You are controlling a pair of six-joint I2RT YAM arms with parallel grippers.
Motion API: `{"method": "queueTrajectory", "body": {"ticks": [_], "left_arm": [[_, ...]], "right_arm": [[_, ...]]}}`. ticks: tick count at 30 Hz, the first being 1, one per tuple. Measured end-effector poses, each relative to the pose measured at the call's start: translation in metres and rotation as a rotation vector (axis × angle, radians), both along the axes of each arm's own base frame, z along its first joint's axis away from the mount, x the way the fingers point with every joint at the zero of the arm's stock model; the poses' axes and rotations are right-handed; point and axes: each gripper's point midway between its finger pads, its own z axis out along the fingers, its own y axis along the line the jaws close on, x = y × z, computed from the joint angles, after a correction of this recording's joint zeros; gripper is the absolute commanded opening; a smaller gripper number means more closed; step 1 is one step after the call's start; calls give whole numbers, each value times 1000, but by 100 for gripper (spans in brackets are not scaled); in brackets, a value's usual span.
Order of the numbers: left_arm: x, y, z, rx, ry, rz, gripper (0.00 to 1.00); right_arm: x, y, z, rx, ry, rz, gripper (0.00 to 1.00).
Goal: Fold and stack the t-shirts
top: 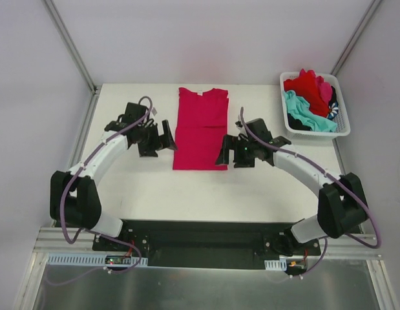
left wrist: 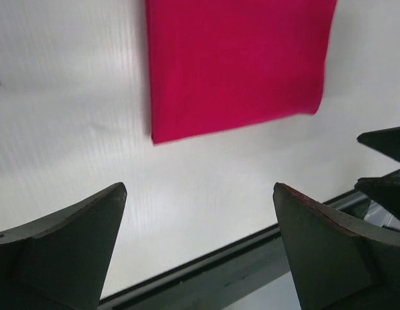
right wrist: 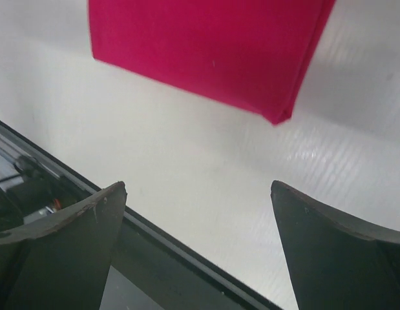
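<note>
Top external, folded magenta t-shirt on table, basket of t-shirts

Bare table runs wide along the near edge, an easy lane. The magenta shirt lies flat up the middle to the far edge. The left gripper crowds its left side and the right gripper crowds its near right corner. The far left corner is open. The basket, heaped with shirts, blocks the far right corner, with a bare strip between it and the magenta shirt.
</note>
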Motion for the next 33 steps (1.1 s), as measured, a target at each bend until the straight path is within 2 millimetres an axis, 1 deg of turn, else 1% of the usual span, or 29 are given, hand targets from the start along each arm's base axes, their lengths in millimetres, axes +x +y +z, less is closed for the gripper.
{"method": "queueTrajectory", "body": {"ticks": [1, 4, 6, 8, 10, 14, 18, 20, 22, 26, 28, 31, 33], "left_arm": [[-15, 1, -9, -3, 24, 4, 83], [-50, 3, -36, -19, 99, 13, 73], [-59, 3, -49, -30, 130, 22, 70], [-63, 1, -61, -44, 154, 28, 62], [-60, -2, -67, -58, 161, 30, 61], [-45, -7, -78, -72, 144, 26, 62], [-32, -10, -91, -69, 156, 27, 62], [-28, -11, -98, -66, 164, 28, 62], [-26, -11, -103, -64, 170, 29, 62], [-25, -12, -114, -58, 195, 30, 59], [-24, -12, -118, -57, 201, 31, 58], [-22, -13, -118, -66, 204, 37, 56], [-21, -14, -119, -70, 208, 46, 51]], "right_arm": [[-14, -2, -8, -21, 12, 6, 99], [-37, -10, -26, -50, 43, -13, 95], [-44, -18, -40, -66, 66, -48, 90], [-45, -22, -53, -81, 91, -83, 88], [-44, -23, -62, -90, 105, -105, 86], [-29, -17, -73, -97, 107, -133, 83], [-9, -9, -76, -100, 90, -153, 79], [1, -6, -76, -94, 79, -162, 77], [6, -4, -79, -94, 80, -172, 75], [8, -6, -92, -105, 117, -189, 74], [12, -6, -91, -102, 111, -198, 73], [14, -6, -92, -97, 114, -207, 71], [15, -5, -92, -93, 113, -210, 68]]}}
